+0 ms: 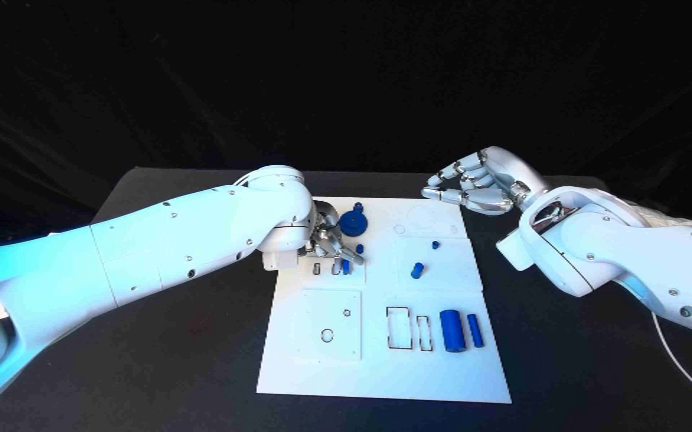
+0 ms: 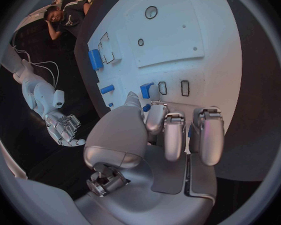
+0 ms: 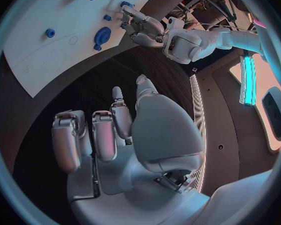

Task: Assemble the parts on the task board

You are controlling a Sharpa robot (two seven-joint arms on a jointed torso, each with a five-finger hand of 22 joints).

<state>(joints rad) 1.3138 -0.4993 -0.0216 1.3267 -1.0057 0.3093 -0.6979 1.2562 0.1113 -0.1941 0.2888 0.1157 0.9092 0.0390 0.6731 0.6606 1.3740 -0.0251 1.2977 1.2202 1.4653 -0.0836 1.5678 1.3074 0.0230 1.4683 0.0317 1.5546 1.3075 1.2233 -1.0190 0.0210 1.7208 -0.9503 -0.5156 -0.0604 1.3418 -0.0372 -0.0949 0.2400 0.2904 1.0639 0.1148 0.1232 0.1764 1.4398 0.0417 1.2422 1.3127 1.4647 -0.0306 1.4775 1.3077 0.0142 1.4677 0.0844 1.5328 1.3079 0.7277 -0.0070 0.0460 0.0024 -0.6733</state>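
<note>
The white task board [image 1: 382, 352] lies in the middle of the black table. My left hand [image 1: 335, 242] is low over its far left part and holds nothing, above a small blue part [image 1: 346, 266] at a row of small slots [image 2: 185, 87]; the same part [image 2: 145, 90] stands below the fingertips [image 2: 154, 94]. A round blue gear [image 1: 355, 224] sits just beyond that hand. My right hand [image 1: 476, 184] hovers past the board's far right corner, fingers half bent and apart, holding nothing.
Two small blue pieces [image 1: 436, 246] [image 1: 417, 271] sit on the board's right half. A blue cylinder [image 1: 451, 330] and a blue bar [image 1: 475, 329] lie nearer me, beside rectangular cut-outs [image 1: 400, 327]. Bare black table [image 1: 173, 372] flanks the board.
</note>
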